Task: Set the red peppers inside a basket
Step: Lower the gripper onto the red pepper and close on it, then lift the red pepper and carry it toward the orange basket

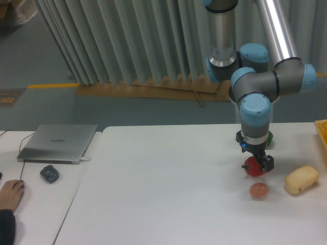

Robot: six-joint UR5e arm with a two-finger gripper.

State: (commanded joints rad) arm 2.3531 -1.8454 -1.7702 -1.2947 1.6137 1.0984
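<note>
The white counter point(163, 184) carries a red pepper point(253, 167) at three o'clock, an egg point(259, 191) just below it, a bread lump point(301, 179) beside them, a green pepper point(269, 138) behind, and a basket edge point(322, 131) at far right.

I had even, cool, dim light from overhead; shadows on the bench point(168, 189) were faint, and the whole view looked soft and grainy.
</note>
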